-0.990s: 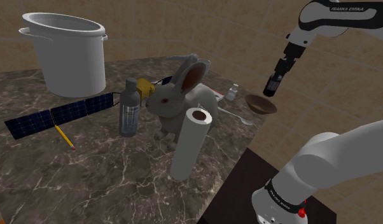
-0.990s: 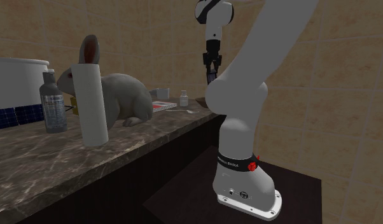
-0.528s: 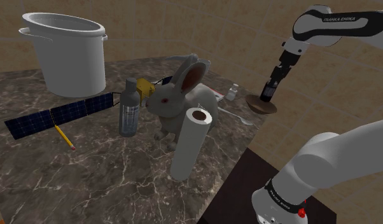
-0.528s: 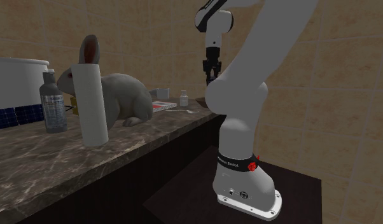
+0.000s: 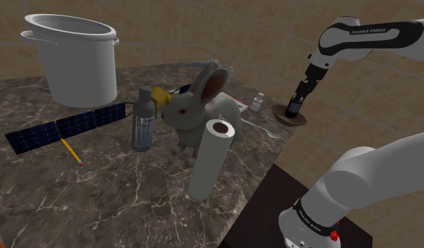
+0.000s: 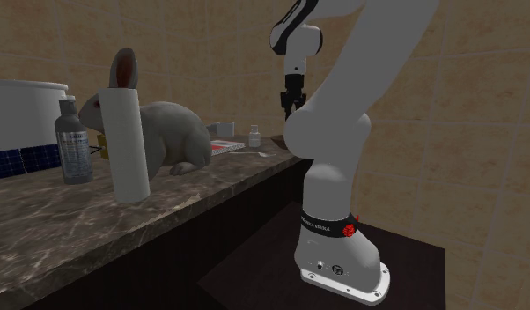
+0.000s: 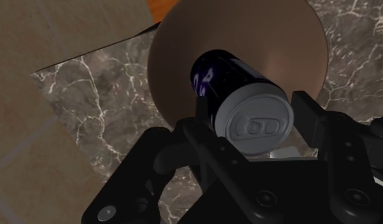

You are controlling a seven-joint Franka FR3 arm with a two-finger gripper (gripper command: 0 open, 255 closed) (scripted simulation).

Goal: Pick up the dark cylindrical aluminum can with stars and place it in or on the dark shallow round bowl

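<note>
My gripper (image 5: 295, 104) is shut on a dark can (image 5: 294, 107), which it holds upright by its sides. In the wrist view the can (image 7: 223, 75) has a dark purple body with pale markings and a silver top, clasped between the two black fingers (image 7: 207, 122). Directly under it lies the shallow brown round bowl (image 7: 177, 60), set at the corner of the marble counter. In the shoulder view the can's lower end reaches the bowl (image 5: 279, 118); I cannot tell whether they touch. The second exterior view has the gripper (image 6: 290, 104) pointing down beyond the arm's elbow.
A grey rabbit figure (image 5: 196, 106), a white paper roll (image 5: 212, 158), a clear bottle (image 5: 142, 120), a solar panel (image 5: 63, 127), a pencil (image 5: 71, 151) and a big white pot (image 5: 73, 56) crowd the counter. A spoon (image 5: 263, 129) and small vial (image 5: 258, 102) lie near the bowl. The counter edge runs just beside the bowl.
The gripper has come down with the can and shifted slightly toward the shoulder view's left, from well above the bowl to right at it. Nothing else has moved.
</note>
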